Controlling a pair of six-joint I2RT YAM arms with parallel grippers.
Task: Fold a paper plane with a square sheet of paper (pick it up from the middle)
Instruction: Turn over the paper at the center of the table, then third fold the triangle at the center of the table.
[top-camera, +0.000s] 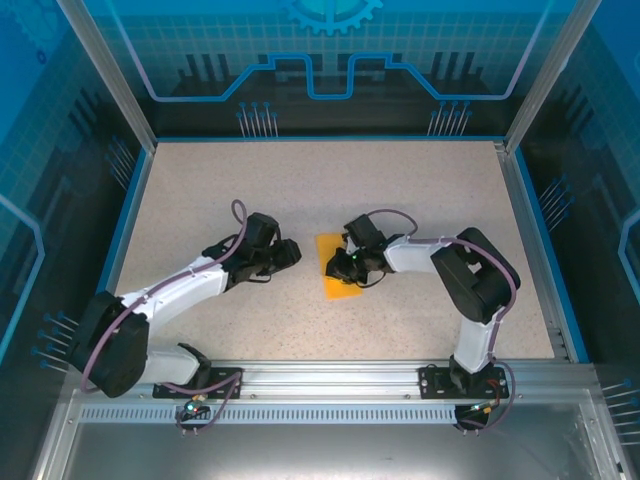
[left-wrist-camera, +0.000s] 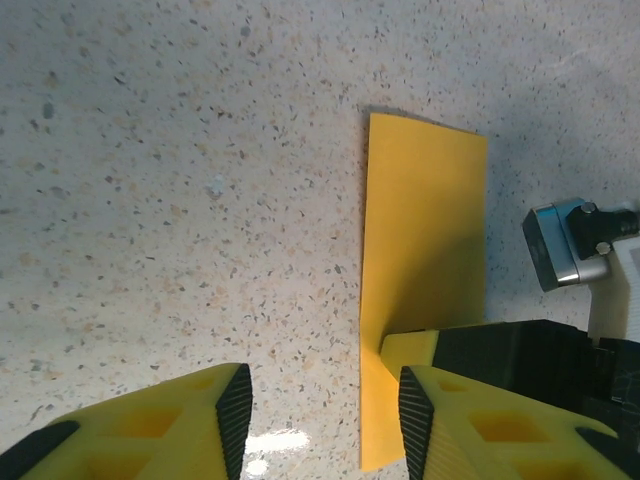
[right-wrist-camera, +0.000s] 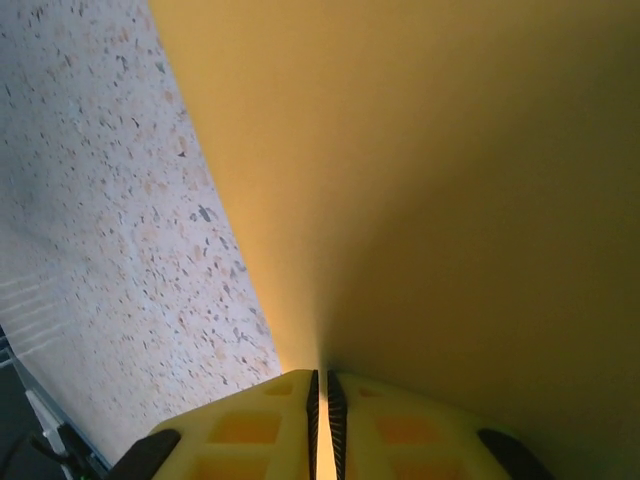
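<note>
- The right gripper had its two yellow fingers pressed almost together, and their tips pressed down on the orange-yellow sheet of paper. I judge that they touched the sheet near one long edge, and the sheet was not being raised.
- The sheet lay near the centre of the table, between the two arms. In the left wrist view most of it lay flat. The part at the right gripper lay flat too.
- The left gripper stood open with a clear gap and held nothing. It was close to the sheet's edge, perhaps ready to press or take the paper for a first fold.
- I saw no finished crease of a plane, so the folding seemed to be at an early step.
- The surface was a pale speckled tabletop with one small spot of glare. A blue border and an aluminium rail framed it, and translucent blue panels closed the cell.
</note>
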